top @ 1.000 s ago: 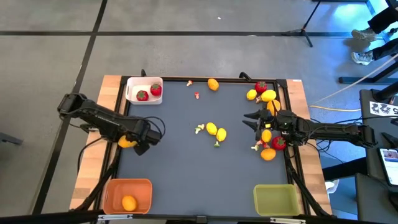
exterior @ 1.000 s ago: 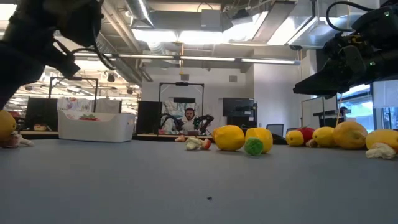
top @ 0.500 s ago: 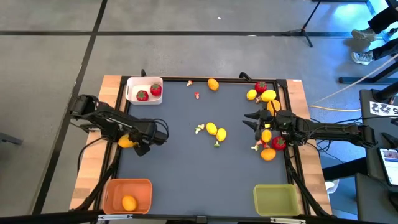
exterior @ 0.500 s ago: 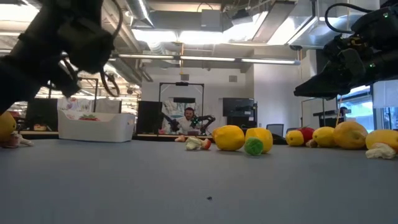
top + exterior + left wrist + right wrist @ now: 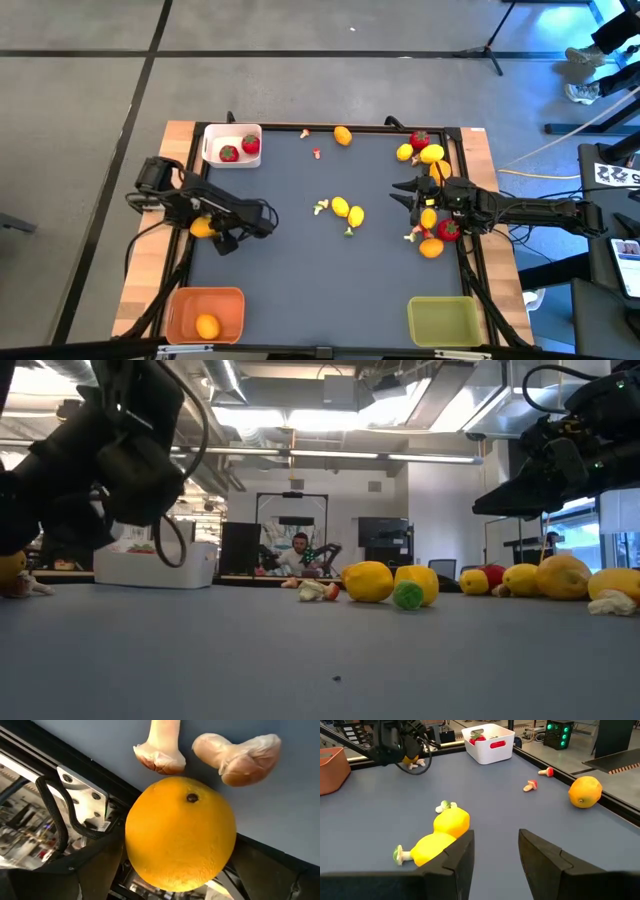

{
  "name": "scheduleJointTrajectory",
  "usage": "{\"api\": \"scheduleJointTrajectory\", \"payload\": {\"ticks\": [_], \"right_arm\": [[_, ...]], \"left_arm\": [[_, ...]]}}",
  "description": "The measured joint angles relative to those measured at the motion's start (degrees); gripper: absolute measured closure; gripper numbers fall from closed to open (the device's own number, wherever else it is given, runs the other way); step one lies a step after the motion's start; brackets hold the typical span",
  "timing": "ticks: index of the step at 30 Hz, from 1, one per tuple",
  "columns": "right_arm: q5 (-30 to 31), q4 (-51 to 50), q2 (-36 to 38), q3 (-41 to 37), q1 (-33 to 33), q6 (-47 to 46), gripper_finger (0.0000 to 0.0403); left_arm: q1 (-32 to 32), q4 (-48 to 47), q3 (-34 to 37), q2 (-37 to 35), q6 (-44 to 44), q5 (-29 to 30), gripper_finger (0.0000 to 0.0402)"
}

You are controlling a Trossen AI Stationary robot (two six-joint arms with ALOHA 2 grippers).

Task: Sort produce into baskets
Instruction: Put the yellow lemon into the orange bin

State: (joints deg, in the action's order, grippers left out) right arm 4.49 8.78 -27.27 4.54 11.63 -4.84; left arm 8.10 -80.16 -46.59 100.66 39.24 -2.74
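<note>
My left claw (image 5: 222, 236) hangs spread over the orange (image 5: 180, 832) (nothing gripped yet), so next I should lower, pinch, and carry it to the orange basket (image 5: 178, 304).

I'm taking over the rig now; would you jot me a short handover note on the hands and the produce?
Left hand: open, over the round orange citrus at the table's left edge, nothing held.
Right hand: open, empty, beside the fruit cluster at the right edge.
Done: two red tomatoes in the white square bin; one orange in the orange rectangular bin.
Left: the olive-green bin has nothing in it; yellow lemons sit mid-table, more fruit right.
</note>
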Motion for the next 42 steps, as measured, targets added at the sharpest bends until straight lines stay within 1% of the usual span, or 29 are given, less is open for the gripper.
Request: {"api": "scheduleJointTrajectory", "payload": {"ticks": [3, 10, 13, 18, 21, 26, 29, 35, 38, 42], "right_arm": [[0.0, 0.0, 0.0, 0.0, 0.0, 0.0, 0.0249], [0.0, 0.0, 0.0, 0.0, 0.0, 0.0, 0.0249], [0.0, 0.1, 0.0, 0.0, 0.0, 0.0, 0.0249], [0.0, 0.1, 0.0, 0.0, 0.0, 0.0, 0.0249], [0.0, 0.1, 0.0, 0.0, 0.0, 0.0, 0.0249], [0.0, 0.0, 0.0, 0.0, 0.0, 0.0, 0.0249], [0.0, 0.0, 0.0, 0.0, 0.0, 0.0, 0.0249], [0.0, -0.5, 0.0, 0.0, 0.0, 0.0, 0.0249], [0.0, -0.5, 0.0, 0.0, 0.0, 0.0, 0.0249], [0.0, -0.5, 0.0, 0.0, 0.0, 0.0, 0.0249]], "left_arm": [[0.0, -0.2, 0.0, 1.5, -1.1, 0.0, 0.0060], [0.0, 0.1, -0.1, 2.0, -2.2, 0.1, 0.0127], [0.4, -2.4, -1.0, 2.0, -2.2, 0.0, 0.0129], [2.5, -10.2, -4.8, 1.1, -3.2, 0.4, 0.0124], [3.3, -9.7, -7.6, -0.8, -2.2, 0.4, 0.0120], [4.6, -9.9, -13.0, -4.8, 2.9, -0.2, 0.0121], [5.7, -9.9, -16.6, -7.0, 5.6, -2.2, 0.0121], [10.0, -9.3, -23.5, -9.9, 10.9, -9.5, 0.0121], [12.5, -7.2, -25.7, -10.9, 15.8, -13.7, 0.0121], [16.4, -6.1, -27.8, -11.3, 23.1, -17.4, 0.0121]]}}
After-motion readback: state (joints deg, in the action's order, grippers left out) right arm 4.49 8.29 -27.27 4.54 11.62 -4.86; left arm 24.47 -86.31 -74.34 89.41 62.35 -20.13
